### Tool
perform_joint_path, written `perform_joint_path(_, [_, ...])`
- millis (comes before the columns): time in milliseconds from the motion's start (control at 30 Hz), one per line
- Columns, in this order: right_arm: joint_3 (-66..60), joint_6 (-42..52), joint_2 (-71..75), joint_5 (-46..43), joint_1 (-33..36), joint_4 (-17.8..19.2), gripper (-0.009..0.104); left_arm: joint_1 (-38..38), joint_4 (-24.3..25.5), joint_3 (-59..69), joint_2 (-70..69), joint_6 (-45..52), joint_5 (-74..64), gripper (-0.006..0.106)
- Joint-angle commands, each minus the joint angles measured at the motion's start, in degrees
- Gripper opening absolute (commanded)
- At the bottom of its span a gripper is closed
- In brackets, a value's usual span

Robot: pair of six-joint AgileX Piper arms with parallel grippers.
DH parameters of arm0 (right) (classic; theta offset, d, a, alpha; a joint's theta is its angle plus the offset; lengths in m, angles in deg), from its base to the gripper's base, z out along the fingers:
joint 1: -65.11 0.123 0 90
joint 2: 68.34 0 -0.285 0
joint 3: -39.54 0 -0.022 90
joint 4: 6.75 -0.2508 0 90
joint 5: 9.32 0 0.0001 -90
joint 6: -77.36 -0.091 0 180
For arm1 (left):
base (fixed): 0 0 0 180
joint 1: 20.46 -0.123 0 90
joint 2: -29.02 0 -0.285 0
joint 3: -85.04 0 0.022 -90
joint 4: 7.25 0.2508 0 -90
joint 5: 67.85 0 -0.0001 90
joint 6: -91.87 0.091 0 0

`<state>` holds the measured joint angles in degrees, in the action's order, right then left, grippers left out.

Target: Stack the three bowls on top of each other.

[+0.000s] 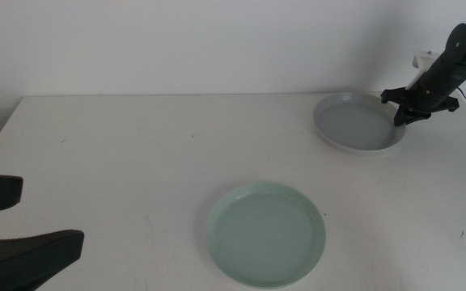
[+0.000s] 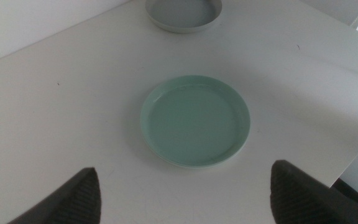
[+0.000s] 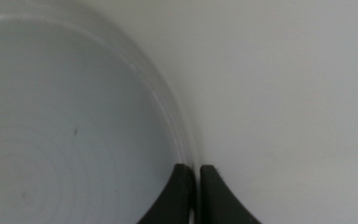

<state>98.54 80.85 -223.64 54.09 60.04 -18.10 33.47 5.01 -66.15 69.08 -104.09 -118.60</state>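
Right gripper (image 1: 403, 112) pinches the grey bowl's (image 1: 354, 121) rim, jaws nearly closed; left gripper (image 1: 14, 222) waits wide open, empty, near the mint bowl (image 1: 267, 234); nothing visibly stacked; white bowl unseen.

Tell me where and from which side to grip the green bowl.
Grip the green bowl by its low rim, one jaw inside, one outside; it is too wide and flat to span. Likely best is the rim nearest the open left gripper, which waits facing it. The right gripper pinches the grey bowl's rim the same way.
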Motion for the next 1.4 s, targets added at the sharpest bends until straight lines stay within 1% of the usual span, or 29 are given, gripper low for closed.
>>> perform_joint_path(0, [1.4,2.6,5.5,1.3,-0.4,-2.2,-0.001,0.4,0.6,-1.3,0.3,-0.4,3.7,0.105])
perform_joint_path(67, [1.4,2.1,7.6,1.2,-0.4,-3.9,-0.001,0.4,0.6,-1.3,0.3,-0.4,3.7,0.105])
perform_joint_path(167, [1.3,2.3,11.1,1.5,-0.4,-7.5,-0.001,0.4,0.6,-1.3,0.3,-0.4,3.7,0.105])
perform_joint_path(300, [-3.4,2.6,17.3,1.6,-0.2,-9.8,-0.001,0.4,0.6,-1.3,0.3,-0.4,3.7,0.105])
perform_joint_path(367, [-8.7,2.7,21.6,0.6,-0.2,-10.7,-0.001,0.4,0.6,-1.3,0.3,-0.4,3.7,0.105])
perform_joint_path(467, [-20.5,4.9,30.1,-4.6,-0.2,-13.0,-0.001,0.4,0.6,-1.3,0.3,-0.4,3.7,0.105])
perform_joint_path(567, [-33.8,6.8,39.9,-9.7,-0.2,-16.4,-0.001,0.4,0.6,-1.3,0.3,-0.4,3.7,0.105])
perform_joint_path(600, [-41.7,8.4,45.7,-12.3,-0.2,-18.8,-0.001,0.4,0.6,-1.3,0.3,-0.4,3.7,0.105])
perform_joint_path(733, [-53.5,11.8,54.0,-15.9,-0.2,-22.5,-0.001,0.4,0.6,-1.3,0.3,-0.4,3.7,0.105])
perform_joint_path(867, [-62.8,13.0,59.6,-16.9,1.3,-23.2,-0.001,0.4,0.6,-1.3,0.3,-0.4,3.7,0.105])
perform_joint_path(1000, [-70.1,13.2,61.2,-19.2,5.2,-22.9,-0.001,0.4,0.6,-1.3,0.3,-0.4,3.7,0.105])
perform_joint_path(1167, [-74.8,12.9,61.0,-23.4,12.5,-22.4,-0.001,0.4,0.6,-1.3,0.3,-0.4,3.7,0.105])
perform_joint_path(1367, [-76.9,11.6,59.5,-28.4,20.3,-22.3,-0.001,0.4,0.6,-1.3,0.3,-0.4,3.7,0.105])
